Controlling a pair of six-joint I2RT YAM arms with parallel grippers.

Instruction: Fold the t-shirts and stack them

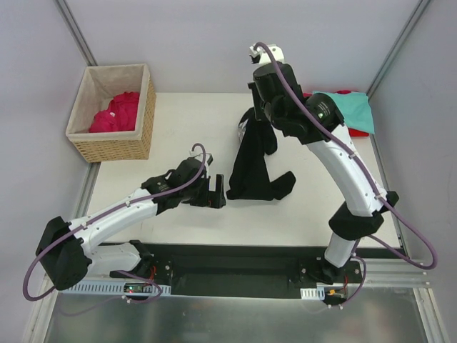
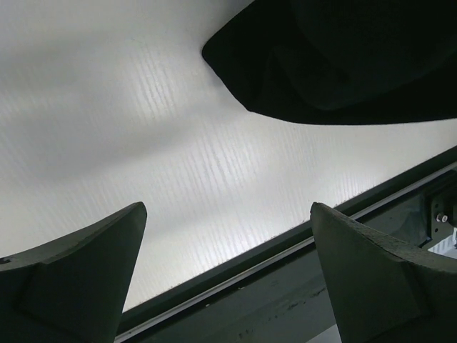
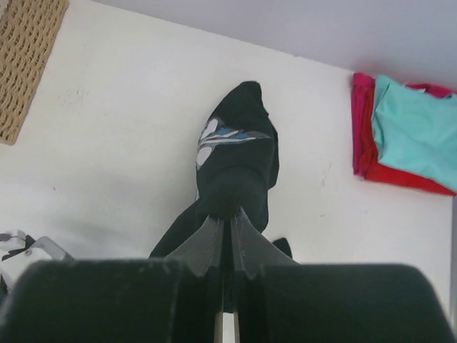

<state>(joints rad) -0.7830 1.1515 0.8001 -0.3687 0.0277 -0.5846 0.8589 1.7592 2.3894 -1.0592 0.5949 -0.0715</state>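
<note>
White table [image 1: 178, 121], grey walls [image 1: 214, 43] — right gripper [image 3: 228, 216] pinches black t-shirt [image 3: 239, 168], left gripper [image 2: 227, 211] gapes

You have a woven wicker basket with beige cloth lining [image 1: 114, 148] standing at the far left corner of the white rectangular table [image 1: 193, 121]. A flat black plate [image 1: 235, 266] runs along its near edge. Pale grey walls [image 1: 214, 43] close in the far side.

Bright, even light from overhead; the white bench [image 1: 178, 128] glares softly. Shadows fall faint and soft-edged, and the black t-shirt [image 1: 257, 171] swallows all detail. Overhead view's sharp; up close, the fingers [image 2: 78, 279] of the left pincer [image 2: 228, 207] blur into dark wedges.
</note>
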